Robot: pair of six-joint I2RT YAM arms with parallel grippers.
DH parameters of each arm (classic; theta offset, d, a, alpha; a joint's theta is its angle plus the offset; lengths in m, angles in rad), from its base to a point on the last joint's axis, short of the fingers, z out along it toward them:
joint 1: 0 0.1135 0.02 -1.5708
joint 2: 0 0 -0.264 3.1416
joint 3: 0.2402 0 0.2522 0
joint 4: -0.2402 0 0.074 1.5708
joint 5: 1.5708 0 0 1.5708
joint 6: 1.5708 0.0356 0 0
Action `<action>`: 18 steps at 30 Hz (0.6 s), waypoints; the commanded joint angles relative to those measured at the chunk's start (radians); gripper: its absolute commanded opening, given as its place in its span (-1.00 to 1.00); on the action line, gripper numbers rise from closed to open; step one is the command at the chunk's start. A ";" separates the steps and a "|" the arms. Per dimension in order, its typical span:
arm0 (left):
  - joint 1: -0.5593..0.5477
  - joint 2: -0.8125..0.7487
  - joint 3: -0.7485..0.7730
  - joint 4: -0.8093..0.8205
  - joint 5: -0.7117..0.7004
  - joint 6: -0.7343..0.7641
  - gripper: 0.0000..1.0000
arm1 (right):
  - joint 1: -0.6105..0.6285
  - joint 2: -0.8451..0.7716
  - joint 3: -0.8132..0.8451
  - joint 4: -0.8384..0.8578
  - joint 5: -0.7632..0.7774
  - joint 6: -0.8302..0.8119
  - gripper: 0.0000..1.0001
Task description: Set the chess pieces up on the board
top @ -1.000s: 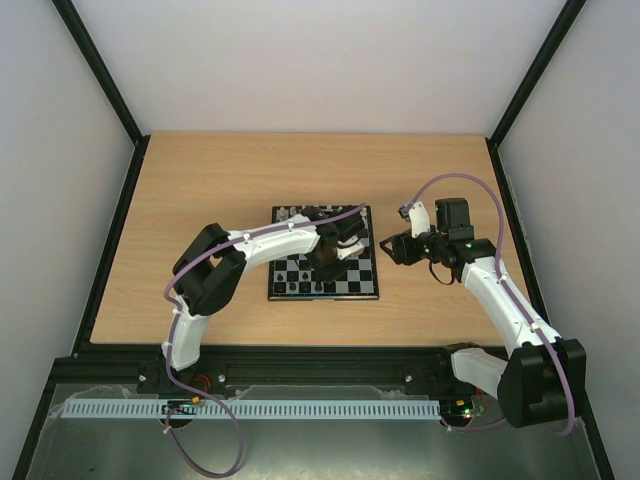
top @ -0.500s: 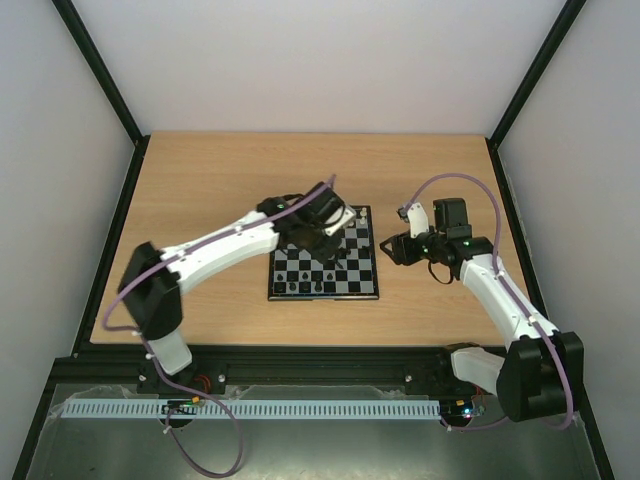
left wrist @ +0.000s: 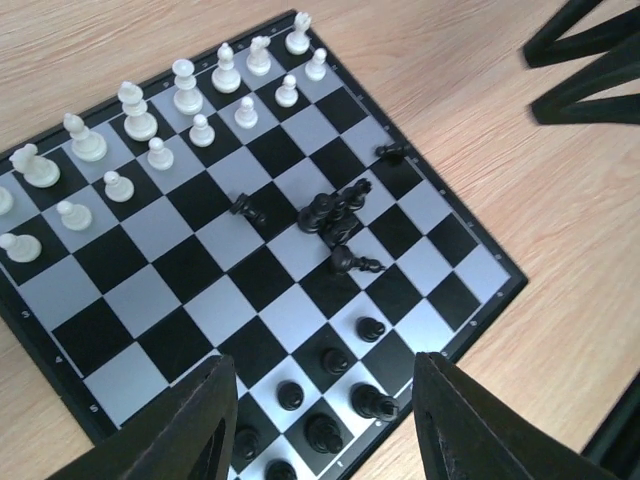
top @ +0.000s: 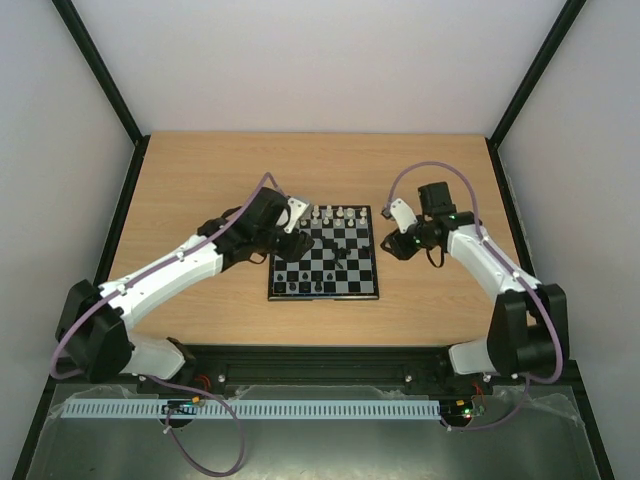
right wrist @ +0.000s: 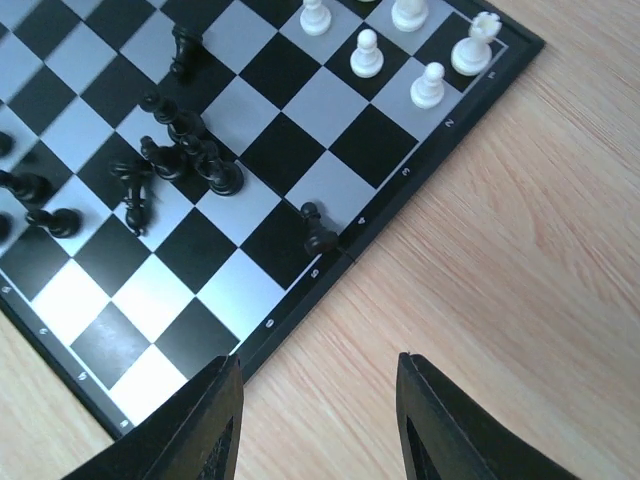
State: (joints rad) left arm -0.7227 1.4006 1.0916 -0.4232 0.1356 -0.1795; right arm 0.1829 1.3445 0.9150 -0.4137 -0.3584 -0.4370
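The left gripper (left wrist: 325,395) hung over the board's (left wrist: 140,300) far left corner, its dark angular fingers parted and empty. On that glossy checkered board, flat on the grained wooden table (top: 200,180), small rounded white pieces (left wrist: 132,105) stood along the far edge and slim black pieces (left wrist: 335,210) lay heaped near the middle. The right gripper (right wrist: 320,400) hung just off the board's right edge, likewise parted and empty.

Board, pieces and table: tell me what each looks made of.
Board: probably plastic or coated card, glossy; its pale squares catch glare. White pieces and black pieces: likely moulded plastic, smooth with a slight sheen. Table: wood or wood-look laminate, matte, with straight grain lines; which one cannot be told.
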 commanded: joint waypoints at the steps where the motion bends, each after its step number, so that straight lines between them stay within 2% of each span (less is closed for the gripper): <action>1: 0.025 -0.068 -0.062 0.117 0.112 -0.069 0.03 | 0.059 0.103 0.078 -0.077 0.097 -0.171 -0.15; 5: 0.034 -0.095 -0.089 0.129 0.139 -0.091 0.04 | 0.116 0.199 0.116 -0.057 0.157 -0.196 -0.17; 12: 0.035 -0.131 -0.125 0.130 0.159 -0.099 0.05 | 0.155 0.344 0.195 -0.050 0.174 -0.175 -0.20; 18: 0.035 -0.142 -0.145 0.133 0.167 -0.103 0.05 | 0.160 0.379 0.217 -0.062 0.173 -0.188 -0.25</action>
State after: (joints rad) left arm -0.6922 1.2850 0.9657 -0.3065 0.2810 -0.2722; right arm 0.3355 1.7092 1.1038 -0.4263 -0.1940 -0.6029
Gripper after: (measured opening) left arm 0.523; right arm 0.380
